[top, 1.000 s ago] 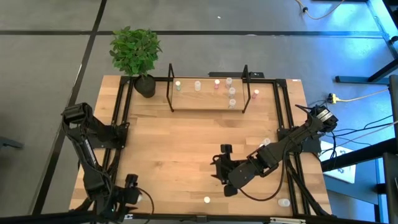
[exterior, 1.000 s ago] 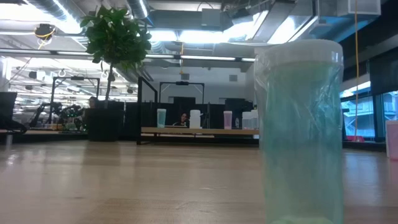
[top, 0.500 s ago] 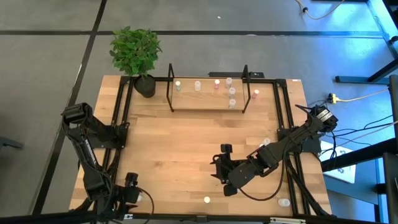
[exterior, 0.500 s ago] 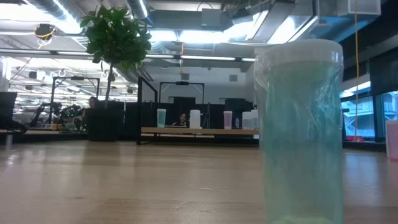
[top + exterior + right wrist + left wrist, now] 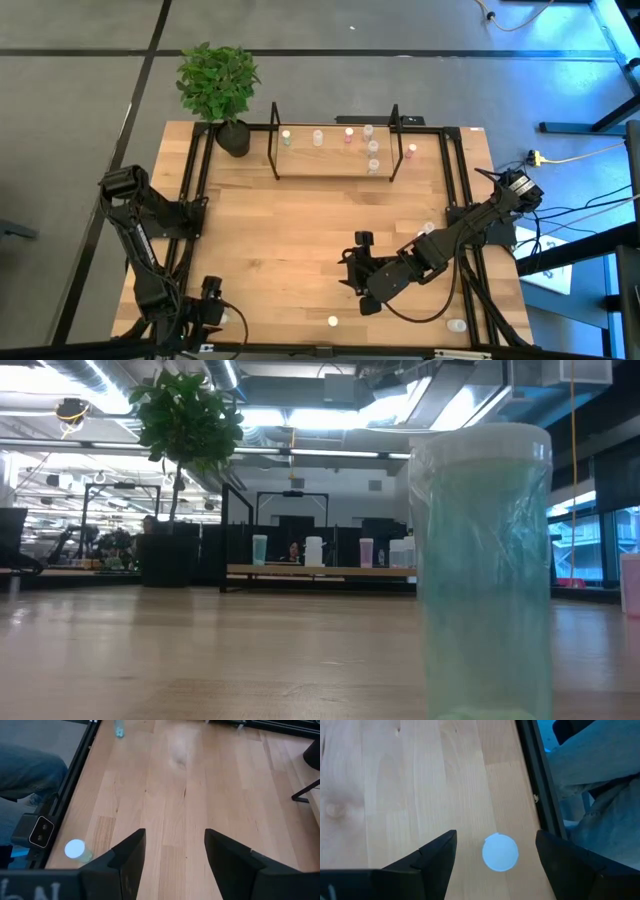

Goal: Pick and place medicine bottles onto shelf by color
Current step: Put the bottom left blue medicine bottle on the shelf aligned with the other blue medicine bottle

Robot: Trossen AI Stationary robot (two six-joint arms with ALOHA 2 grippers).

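The left gripper point(image 5: 495, 851) is at the table's point(image 5: 290, 240) near left corner, fingers spread, with one white bottle point(image 5: 500, 852) standing between them, not touched. The right gripper point(image 5: 175, 845) hangs released and empty over the near middle. The shelf point(image 5: 330, 165) at the far side carries several bottles point(image 5: 372, 147).

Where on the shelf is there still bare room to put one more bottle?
The shelf is bare along its front left part, before the two left bottles. Its right end is crowded with bottles.
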